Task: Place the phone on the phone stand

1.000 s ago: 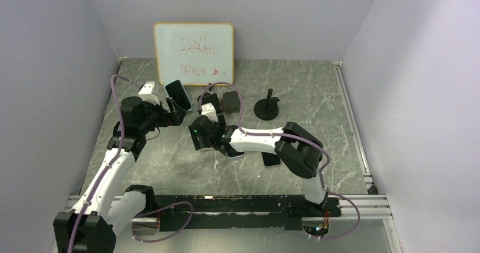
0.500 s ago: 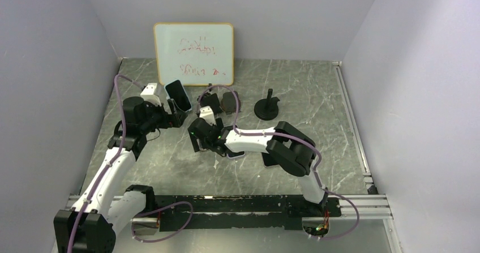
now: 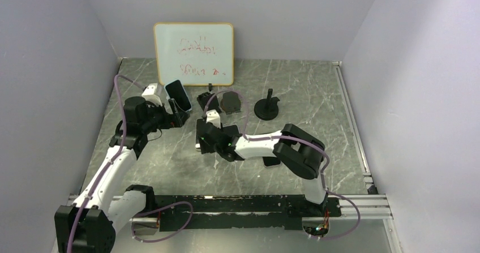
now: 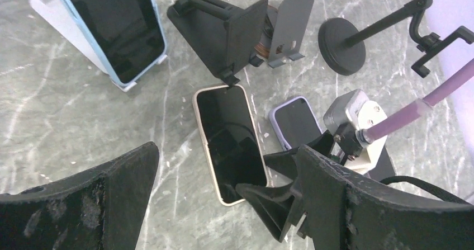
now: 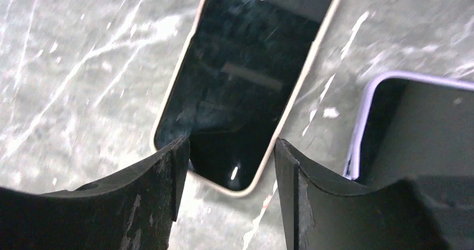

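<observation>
A cream-edged phone (image 4: 229,141) lies flat, screen up, on the marble table; it also shows in the right wrist view (image 5: 246,88). My right gripper (image 5: 230,152) is open and low over the phone's near end, one finger over the screen and the other at its right edge, not closed on it; in the top view it (image 3: 204,141) hides most of the phone. An empty black folding phone stand (image 4: 223,32) sits just behind the phone (image 3: 205,101). My left gripper (image 4: 226,160) is open and empty, hovering above and left of this spot (image 3: 174,116).
A blue phone (image 4: 112,32) leans on a white stand at back left. A grey plate stand (image 4: 288,29) and a round-base arm stand (image 3: 266,108) sit behind. A purple phone (image 5: 413,127) lies right of the cream one. A whiteboard (image 3: 193,54) leans on the back wall.
My right gripper has shifted slightly towards the near side, settling lower over the cream phone. My left gripper has edged a little down.
</observation>
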`<state>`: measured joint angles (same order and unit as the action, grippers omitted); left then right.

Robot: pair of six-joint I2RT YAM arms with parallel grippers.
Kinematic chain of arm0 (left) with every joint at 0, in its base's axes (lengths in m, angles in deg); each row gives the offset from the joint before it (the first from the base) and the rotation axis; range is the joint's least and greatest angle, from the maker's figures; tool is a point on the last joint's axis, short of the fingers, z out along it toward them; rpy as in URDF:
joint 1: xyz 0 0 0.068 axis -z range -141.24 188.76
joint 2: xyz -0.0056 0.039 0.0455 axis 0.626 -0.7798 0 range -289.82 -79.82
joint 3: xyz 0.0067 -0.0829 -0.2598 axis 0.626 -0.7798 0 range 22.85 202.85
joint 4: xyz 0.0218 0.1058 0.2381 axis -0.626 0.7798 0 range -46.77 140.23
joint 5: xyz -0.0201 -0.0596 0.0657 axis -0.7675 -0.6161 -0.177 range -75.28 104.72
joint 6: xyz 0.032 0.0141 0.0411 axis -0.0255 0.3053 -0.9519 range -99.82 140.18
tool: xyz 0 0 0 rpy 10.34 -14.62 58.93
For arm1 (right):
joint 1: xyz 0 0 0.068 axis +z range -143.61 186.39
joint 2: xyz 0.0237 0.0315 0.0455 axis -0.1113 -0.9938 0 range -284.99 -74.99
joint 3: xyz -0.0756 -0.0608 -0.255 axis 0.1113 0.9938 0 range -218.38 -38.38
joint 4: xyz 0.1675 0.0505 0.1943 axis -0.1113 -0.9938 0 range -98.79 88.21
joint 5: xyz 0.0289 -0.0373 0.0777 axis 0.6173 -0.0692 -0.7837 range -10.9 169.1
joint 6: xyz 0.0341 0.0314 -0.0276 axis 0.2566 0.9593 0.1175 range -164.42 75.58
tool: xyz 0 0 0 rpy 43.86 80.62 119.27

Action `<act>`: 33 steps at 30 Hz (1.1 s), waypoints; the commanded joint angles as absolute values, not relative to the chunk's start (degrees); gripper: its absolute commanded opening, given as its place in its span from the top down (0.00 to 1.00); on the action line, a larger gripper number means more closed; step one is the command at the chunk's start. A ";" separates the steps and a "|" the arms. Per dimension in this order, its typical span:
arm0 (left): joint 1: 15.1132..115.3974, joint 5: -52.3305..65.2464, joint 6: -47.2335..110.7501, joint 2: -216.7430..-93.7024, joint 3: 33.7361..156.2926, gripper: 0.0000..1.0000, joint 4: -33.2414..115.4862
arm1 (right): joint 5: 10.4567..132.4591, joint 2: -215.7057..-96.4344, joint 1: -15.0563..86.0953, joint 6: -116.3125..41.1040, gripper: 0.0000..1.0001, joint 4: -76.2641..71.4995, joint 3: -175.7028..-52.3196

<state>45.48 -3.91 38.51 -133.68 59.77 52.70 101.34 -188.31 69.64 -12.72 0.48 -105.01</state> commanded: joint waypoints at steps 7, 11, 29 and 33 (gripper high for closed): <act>46.22 -6.27 47.91 -133.06 53.68 0.04 47.25 | 91.87 -186.88 70.26 -15.47 0.00 8.17 -99.59; 46.23 -5.41 46.06 -133.41 55.50 0.04 49.24 | 97.03 -187.88 70.31 -13.20 0.00 5.38 -103.48; 47.02 2.26 38.86 -132.33 61.95 0.03 58.51 | 117.02 -203.98 73.82 -1.95 0.00 -24.15 -131.25; 47.02 5.21 37.13 -132.28 64.08 0.03 60.24 | 117.17 -200.58 73.98 0.87 0.00 -19.21 -126.85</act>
